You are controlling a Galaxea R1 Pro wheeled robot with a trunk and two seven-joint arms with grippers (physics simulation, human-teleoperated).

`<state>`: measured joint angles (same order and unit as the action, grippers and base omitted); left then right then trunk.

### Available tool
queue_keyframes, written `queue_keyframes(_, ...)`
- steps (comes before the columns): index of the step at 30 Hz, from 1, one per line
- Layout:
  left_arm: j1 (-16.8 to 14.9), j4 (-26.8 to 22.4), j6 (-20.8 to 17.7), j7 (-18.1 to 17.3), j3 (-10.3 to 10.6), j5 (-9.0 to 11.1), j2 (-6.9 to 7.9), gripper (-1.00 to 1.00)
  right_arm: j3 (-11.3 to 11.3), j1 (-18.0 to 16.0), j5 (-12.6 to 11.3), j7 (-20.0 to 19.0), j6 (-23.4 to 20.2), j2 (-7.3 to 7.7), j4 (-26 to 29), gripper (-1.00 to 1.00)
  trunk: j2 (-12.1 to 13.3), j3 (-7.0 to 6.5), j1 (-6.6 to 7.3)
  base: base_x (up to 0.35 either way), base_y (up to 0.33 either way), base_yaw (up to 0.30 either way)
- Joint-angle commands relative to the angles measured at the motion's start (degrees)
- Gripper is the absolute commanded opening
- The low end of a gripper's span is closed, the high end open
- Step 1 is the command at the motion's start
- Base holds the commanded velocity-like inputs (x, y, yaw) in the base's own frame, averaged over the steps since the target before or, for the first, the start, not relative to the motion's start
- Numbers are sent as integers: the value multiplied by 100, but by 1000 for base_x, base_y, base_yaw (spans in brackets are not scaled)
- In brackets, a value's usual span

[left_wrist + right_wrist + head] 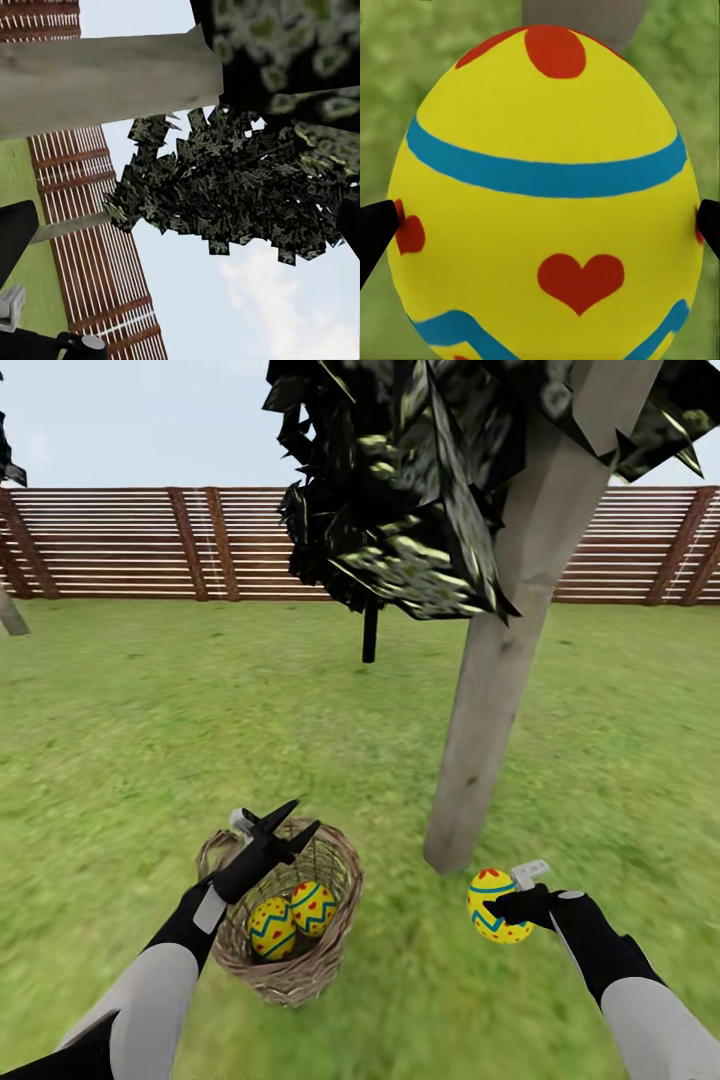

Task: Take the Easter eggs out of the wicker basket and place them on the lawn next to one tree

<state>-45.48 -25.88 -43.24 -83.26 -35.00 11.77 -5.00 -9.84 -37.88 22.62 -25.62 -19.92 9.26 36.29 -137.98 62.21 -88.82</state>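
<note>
One Easter egg point(497, 906), yellow with a blue band and red hearts and dots, is being pinched between the jaws of the right gripper point(508, 908) and is being held above the lawn point(130, 740), just at 5 o'clock from the foot of the tree point(500, 670). In the right wrist view the egg point(544, 202) is being pressed at both flanks by the dark fingertips point(375, 229).

The other two eggs point(272, 927) point(313, 906) are being carried side by side, touching, inside the wicker basket point(300, 970), which is being borne by the grass at 9 o'clock from the trunk, near it. The left gripper point(296, 821) is being held over the basket's far rim with its jaws spread and nothing between them, pointed toward 2 o'clock.

The pale trunk is being shown leaning slightly, under dark foliage flecked yellow-green. The slatted fence point(120, 545) is being seen beyond the grass at 12 o'clock, and in the left wrist view the fence point(90, 247) is being shown beside foliage and sky.
</note>
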Motion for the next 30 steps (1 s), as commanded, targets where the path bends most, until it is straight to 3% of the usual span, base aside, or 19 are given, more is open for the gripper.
queue_keyframes(1,-5,-5,-61,-22,-25,-26,-3,100,-26,0,59,-49,-12,-3,10,-100,-2,5,1,0,-347,292)
queue_keyframes(10,-3,-5,-58,-31,-25,-17,0,100,-26,0,59,-48,-12,-3,9,-100,-2,5,1,0,-297,292)
queue_keyframes(14,4,216,-47,-68,-37,-9,49,100,-25,0,57,-56,-12,-42,3,-100,-2,5,1,0,-24,292)
queue_keyframes(21,4,231,-44,-331,-51,-8,77,100,-26,0,75,-48,-13,-181,-4,-100,-2,5,1,0,-1,292)
queue_keyframes(25,4,194,-45,-412,-58,-8,85,100,-26,0,76,-48,-12,-187,-7,-100,-2,5,1,0,0,244)
queue_keyframes(26,4,186,-45,-568,-77,-5,117,100,-26,0,76,-48,-12,-187,-7,-100,-2,5,1,0,0,49)
queue_keyframes(29,46,217,-52,-674,-181,67,692,100,-26,0,76,-49,-12,-187,-12,-100,-2,5,1,0,0,11)
queue_keyframes(30,55,218,-53,-674,-273,139,811,100,-26,0,76,-49,-12,-187,-12,-100,-2,5,1,0,0,2)
